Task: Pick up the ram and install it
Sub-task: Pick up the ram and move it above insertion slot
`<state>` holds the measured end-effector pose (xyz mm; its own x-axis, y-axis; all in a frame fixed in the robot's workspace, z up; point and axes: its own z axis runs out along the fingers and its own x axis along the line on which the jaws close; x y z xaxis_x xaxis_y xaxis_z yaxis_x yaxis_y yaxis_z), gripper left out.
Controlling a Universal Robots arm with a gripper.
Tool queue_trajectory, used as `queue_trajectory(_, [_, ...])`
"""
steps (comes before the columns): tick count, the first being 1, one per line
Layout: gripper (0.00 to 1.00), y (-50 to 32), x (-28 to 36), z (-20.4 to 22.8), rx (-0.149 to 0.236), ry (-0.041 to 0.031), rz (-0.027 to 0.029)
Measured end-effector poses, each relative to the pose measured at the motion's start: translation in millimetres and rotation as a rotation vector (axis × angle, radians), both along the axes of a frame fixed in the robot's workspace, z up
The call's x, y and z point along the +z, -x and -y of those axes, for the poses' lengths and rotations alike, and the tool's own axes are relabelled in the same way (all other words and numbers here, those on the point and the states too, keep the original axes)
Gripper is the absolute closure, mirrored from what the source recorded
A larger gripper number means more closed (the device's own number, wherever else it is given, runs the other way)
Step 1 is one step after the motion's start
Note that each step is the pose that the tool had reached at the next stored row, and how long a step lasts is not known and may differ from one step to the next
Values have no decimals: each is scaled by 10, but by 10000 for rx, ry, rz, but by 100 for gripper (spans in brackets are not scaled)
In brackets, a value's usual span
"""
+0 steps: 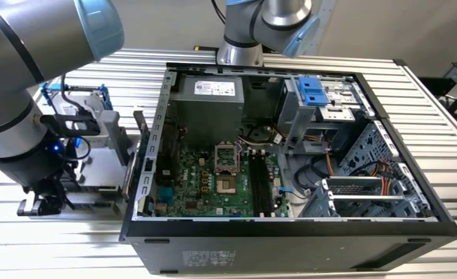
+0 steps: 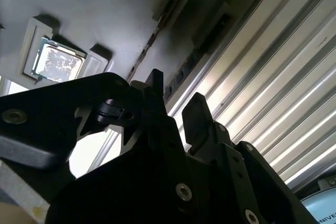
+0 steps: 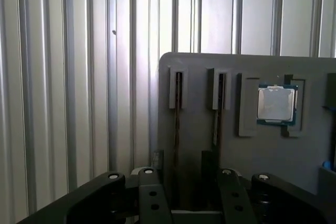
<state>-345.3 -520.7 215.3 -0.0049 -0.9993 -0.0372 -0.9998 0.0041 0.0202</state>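
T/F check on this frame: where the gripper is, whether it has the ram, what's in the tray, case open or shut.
1. The gripper is at the grey tray, outside the PC case. True.
2. The gripper is shut on the ram. False: its fingers stand apart on either side of the ram, which sits on edge in a tray slot.
3. A CPU lies in a recess of the tray. True.
4. A side panel covers the case. False: the case is open and the motherboard shows.
5. The tray has one ram slot. False: two slots lie side by side.
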Motion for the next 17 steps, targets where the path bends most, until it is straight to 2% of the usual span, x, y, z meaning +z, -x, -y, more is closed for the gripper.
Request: queue_trajectory(17, [0, 40, -158, -5, -6, 0, 0])
